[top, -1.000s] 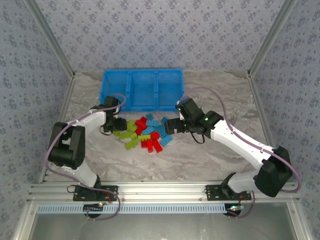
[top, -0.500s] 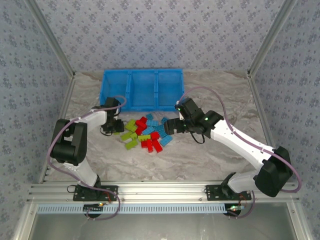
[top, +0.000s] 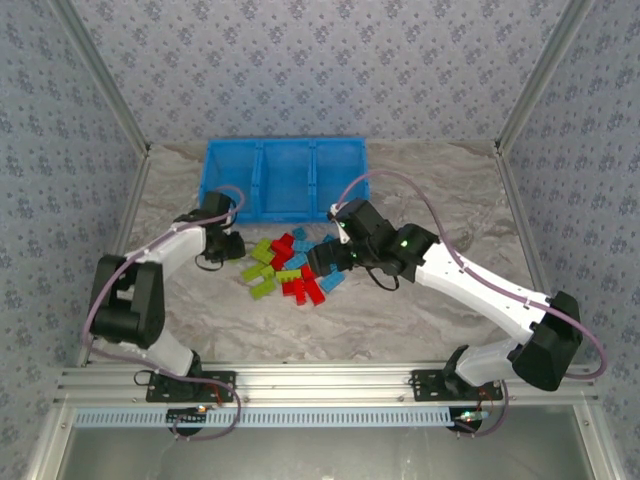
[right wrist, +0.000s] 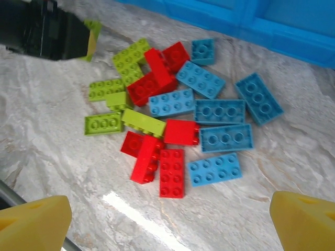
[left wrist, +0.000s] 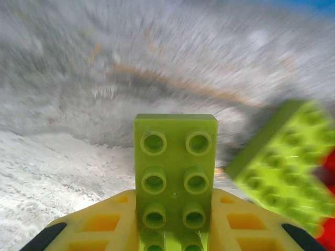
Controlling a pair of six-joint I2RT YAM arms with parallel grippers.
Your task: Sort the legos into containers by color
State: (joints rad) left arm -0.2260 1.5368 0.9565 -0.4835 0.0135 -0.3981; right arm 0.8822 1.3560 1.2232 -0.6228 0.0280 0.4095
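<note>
My left gripper (left wrist: 175,212) is shut on a lime green lego (left wrist: 175,167), which stands up between the yellow fingers (left wrist: 99,222). In the top view this gripper (top: 233,247) sits at the left edge of the pile of legos (top: 295,265). The pile holds several green, red and light blue bricks (right wrist: 178,115) lying loose on the table. My right gripper (right wrist: 170,222) hangs open over the pile with nothing between its fingertips; from above it (top: 322,262) is over the pile's right half. The blue containers (top: 285,178) stand behind the pile.
Another green brick (left wrist: 282,162) lies tilted just right of the held one. The bin's near wall (right wrist: 272,31) runs close behind the blue bricks. Grey marbled table (top: 420,310) lies open to the right and front; a metal rail (top: 320,380) bounds the near edge.
My left gripper has closed on the green brick at the pile's left edge. The right arm has swung left, bringing its open gripper over the pile.
</note>
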